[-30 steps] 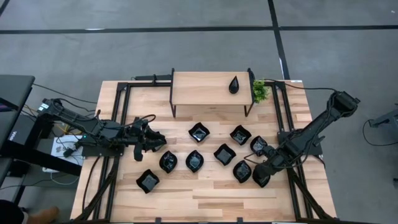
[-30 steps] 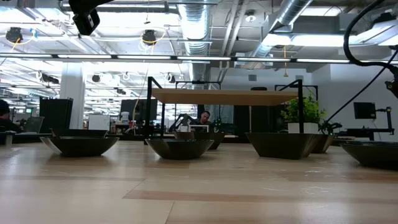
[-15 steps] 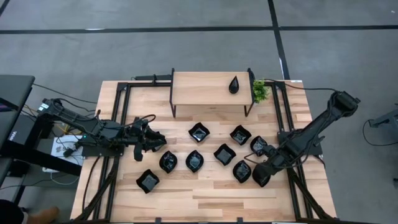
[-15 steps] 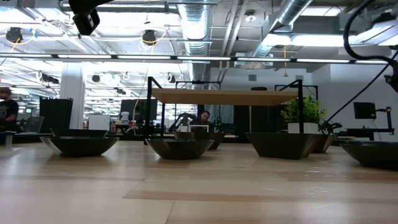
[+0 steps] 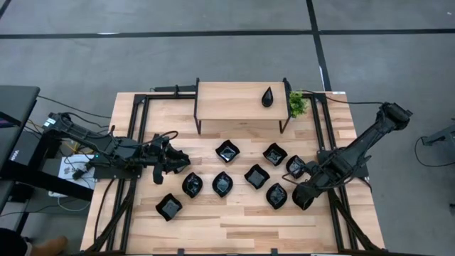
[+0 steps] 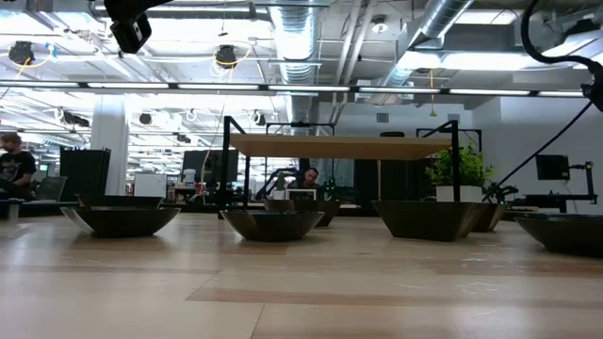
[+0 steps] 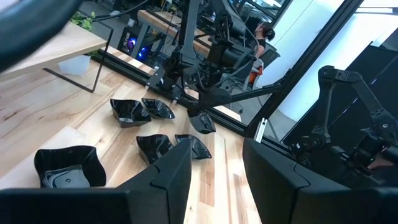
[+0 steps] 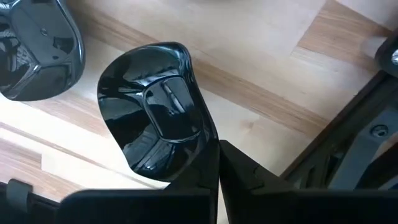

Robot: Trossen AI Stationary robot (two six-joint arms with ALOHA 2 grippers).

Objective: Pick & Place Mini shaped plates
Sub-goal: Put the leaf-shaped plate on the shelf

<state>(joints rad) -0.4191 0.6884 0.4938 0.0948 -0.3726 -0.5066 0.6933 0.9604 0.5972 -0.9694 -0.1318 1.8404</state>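
Right gripper [image 5: 301, 197]: low at the right side of the pale wooden table [image 5: 234, 227]. Right wrist view alone shows its dark fingers [image 8: 205, 165] clamped on the rim of a glossy black teardrop-shaped mini plate [image 8: 158, 118]. High view alone shows nine more black mini plates, one [image 5: 227, 151] mid-table. Left gripper [image 5: 178, 161]: idle at left; left wrist view shows fingers [image 7: 171, 180] apart.

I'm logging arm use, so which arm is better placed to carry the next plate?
Right. The right hand looks closed on a black plate at its rim; the left hand hangs open and empty near the left side of the table.
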